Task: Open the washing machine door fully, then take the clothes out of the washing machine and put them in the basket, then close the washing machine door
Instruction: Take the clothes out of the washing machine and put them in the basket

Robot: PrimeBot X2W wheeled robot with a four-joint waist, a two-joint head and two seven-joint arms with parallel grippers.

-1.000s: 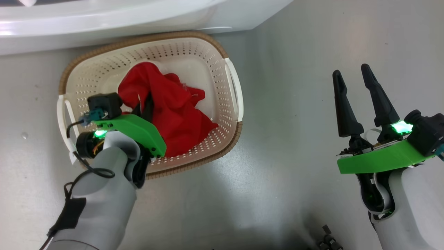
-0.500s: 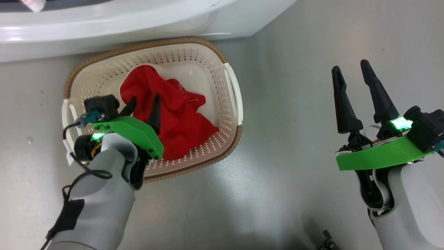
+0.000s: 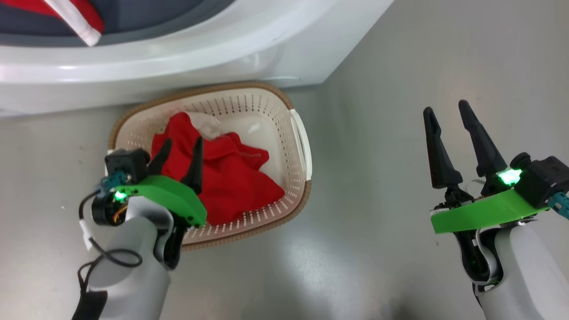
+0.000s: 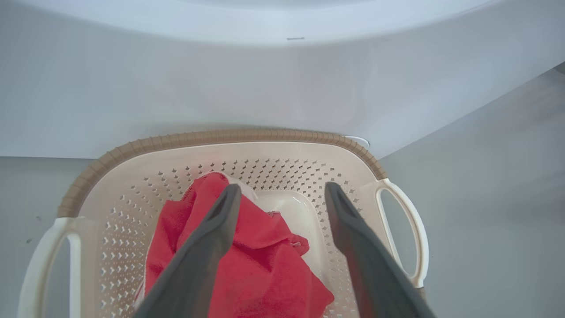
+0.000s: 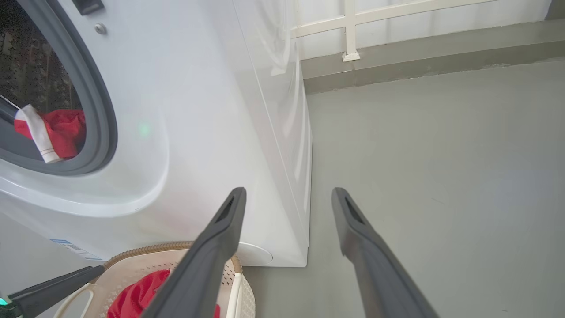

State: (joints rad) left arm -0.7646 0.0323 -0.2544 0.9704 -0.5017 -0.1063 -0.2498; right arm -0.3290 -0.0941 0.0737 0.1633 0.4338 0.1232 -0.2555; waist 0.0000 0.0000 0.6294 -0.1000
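1. The left gripper (image 3: 182,143) was released, its fingers spread and holding nothing, above the basket (image 3: 200,90).
2. Just beneath its fingers the red clothes (image 3: 231,182) lay in the basket; whether the tips touched the cloth was hard to tell.
3. Ahead of it stood the washing machine (image 3: 178,71), with a second red garment (image 5: 62,128) in its drum mouth.
4. The right gripper (image 3: 445,108) was likewise spread and empty, over the floor (image 3: 378,178), well apart from the basket.

The basket (image 3: 298,133) sits on the floor (image 3: 378,222) at centre left of the head view, just below the washing machine (image 3: 178,66) along the top. Clothes (image 3: 231,182) lie in it; another garment (image 3: 80,20) lies inside the machine, upper left. The left gripper (image 3: 183,140) hangs over the basket; the right gripper (image 3: 445,106) is far right.
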